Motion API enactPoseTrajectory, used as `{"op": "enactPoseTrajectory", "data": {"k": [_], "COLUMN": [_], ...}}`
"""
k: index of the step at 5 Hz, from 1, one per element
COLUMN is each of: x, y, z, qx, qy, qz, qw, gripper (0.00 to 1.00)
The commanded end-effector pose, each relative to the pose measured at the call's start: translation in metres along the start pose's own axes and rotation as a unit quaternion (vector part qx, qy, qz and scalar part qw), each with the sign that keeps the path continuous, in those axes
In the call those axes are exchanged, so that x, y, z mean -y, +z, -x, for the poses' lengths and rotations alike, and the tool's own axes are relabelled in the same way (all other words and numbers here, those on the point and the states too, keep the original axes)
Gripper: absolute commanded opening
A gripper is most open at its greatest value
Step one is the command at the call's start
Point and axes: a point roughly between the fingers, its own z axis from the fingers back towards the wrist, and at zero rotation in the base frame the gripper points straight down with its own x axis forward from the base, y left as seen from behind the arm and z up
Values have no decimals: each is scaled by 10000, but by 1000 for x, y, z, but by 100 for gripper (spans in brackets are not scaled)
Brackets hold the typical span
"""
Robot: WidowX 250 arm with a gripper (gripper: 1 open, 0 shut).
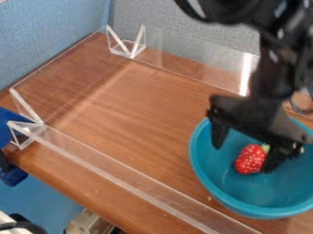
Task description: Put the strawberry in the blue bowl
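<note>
The black arm reaches in from the upper right, its wrist bent so the gripper (255, 144) points steeply down over the blue bowl (221, 190). Its jaws stand spread wide apart, one finger (221, 135) on each side, clamped on nothing.

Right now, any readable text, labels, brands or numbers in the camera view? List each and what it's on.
None readable.
Blue bowl: plain, no print visible.
Strawberry: no label.
Gripper: dark and blurred, no marking can be made out.
Wooden table, clear acrylic barriers and blue wall: no text or signs showing.
</note>
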Motion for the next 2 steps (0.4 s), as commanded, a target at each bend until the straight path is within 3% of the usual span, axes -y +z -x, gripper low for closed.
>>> {"op": "enactPoseTrajectory", "data": {"k": [1,2], "x": [6,7], "y": [-8,-22], "z": [0,0], "qx": [67,25], "qy": [94,175], "qz": [158,166], "qw": [9998,9997], "gripper": [100,100]}}
